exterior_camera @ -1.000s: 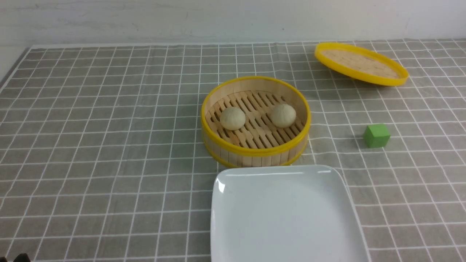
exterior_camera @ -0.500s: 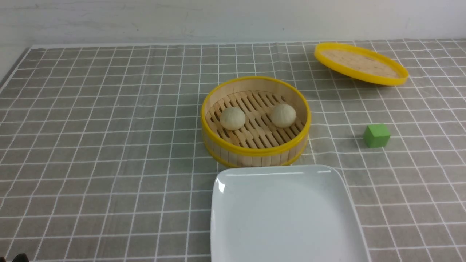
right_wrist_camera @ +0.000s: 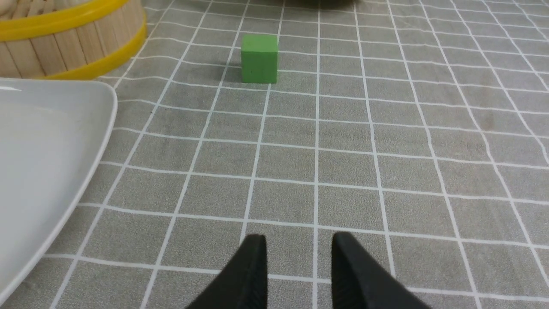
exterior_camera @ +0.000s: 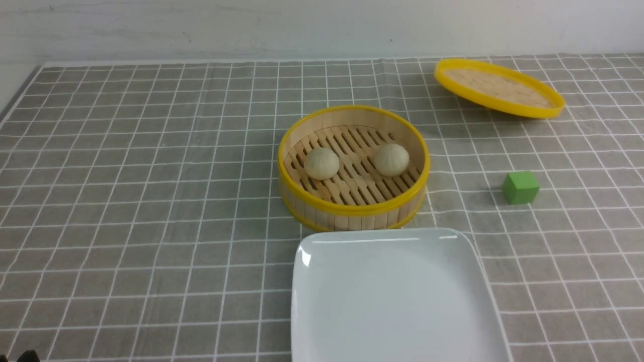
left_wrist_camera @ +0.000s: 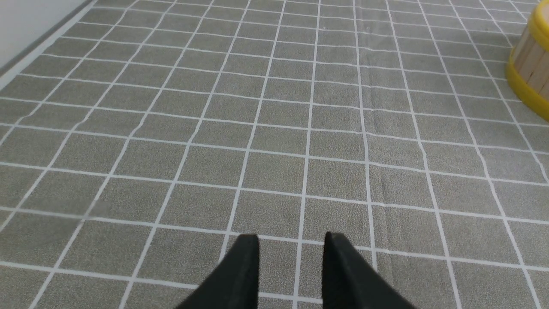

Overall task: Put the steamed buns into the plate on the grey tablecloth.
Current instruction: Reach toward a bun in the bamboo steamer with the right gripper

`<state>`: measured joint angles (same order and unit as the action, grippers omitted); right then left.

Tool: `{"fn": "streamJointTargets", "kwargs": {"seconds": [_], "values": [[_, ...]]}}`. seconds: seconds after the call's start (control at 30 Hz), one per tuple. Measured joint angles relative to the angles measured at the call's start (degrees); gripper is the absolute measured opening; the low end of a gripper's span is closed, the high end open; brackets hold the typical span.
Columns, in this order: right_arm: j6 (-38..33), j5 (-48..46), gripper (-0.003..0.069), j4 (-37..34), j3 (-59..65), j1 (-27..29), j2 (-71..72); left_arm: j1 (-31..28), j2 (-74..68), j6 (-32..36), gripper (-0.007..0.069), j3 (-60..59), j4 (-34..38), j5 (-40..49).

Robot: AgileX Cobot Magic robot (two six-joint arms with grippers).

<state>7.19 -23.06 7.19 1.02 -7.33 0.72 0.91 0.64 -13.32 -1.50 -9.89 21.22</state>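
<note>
**A:** Looking from the front, where are the buns sitting?

**B:** Both are lying inside the bamboo steamer basket [exterior_camera: 352, 211], on its slats. The left steamed bun [exterior_camera: 321, 163] and the right steamed bun [exterior_camera: 391, 160] are sitting apart from each other. The white plate [exterior_camera: 392, 301] is lying just in front of the basket, on the near side of the grey tablecloth [exterior_camera: 151, 201] that is covering the surface.

**A:** And off to the right?

**B:** A green cube [exterior_camera: 520, 187] is standing right of the basket, well apart from it. The yellow-rimmed lid [exterior_camera: 498, 89] is resting at the far right and looks tilted.

**A:** What is the left wrist camera showing?

**B:** The left claw [left_wrist_camera: 291, 236] is hovering over bare cloth. Its two black fingers are leaving a narrow gap and gripping nothing. Only the basket's edge is showing, well away from it.

**A:** And the right wrist camera?

**B:** The right claw [right_wrist_camera: 299, 236] is also standing narrowly parted, holding nothing, over the cloth. The cube is sitting ahead of it, the plate's corner is lying to one side, and the basket's wall is showing beyond the plate.
</note>
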Motion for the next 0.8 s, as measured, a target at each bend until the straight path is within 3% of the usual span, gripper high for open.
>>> {"fn": "streamJointTargets", "kwargs": {"seconds": [0.23, 0.33, 0.4, 0.57, 0.7, 0.8], "values": [[0.1, 0.1, 0.0240, -0.4, 0.0, 0.0, 0.0, 0.0, 0.0, -1.6, 0.0241, 0.0, 0.4, 0.0], [3.4, 0.6, 0.0240, -7.2, 0.1, 0.0, 0.0, 0.0, 0.0, -9.5, 0.0241, 0.0, 8.8, -0.1], [9.0, 1.3, 0.0240, -18.1, 0.3, 0.0, 0.0, 0.0, 0.0, -19.0, 0.0241, 0.0, 18.9, -0.2], [14.3, 3.3, 0.0240, -33.3, 0.4, 0.0, 0.0, 0.0, 0.0, -33.1, 0.0241, -0.1, 31.0, 0.2], [14.7, 3.6, 0.0234, -36.4, 0.4, 0.0, 0.0, 0.0, 0.0, -36.4, 0.0239, -0.1, 32.7, -0.4], [14.6, 4.4, 0.0178, -35.6, -1.8, 0.0, 0.0, 0.0, 0.0, -34.5, 0.0209, 0.8, 33.2, -0.3]]}}
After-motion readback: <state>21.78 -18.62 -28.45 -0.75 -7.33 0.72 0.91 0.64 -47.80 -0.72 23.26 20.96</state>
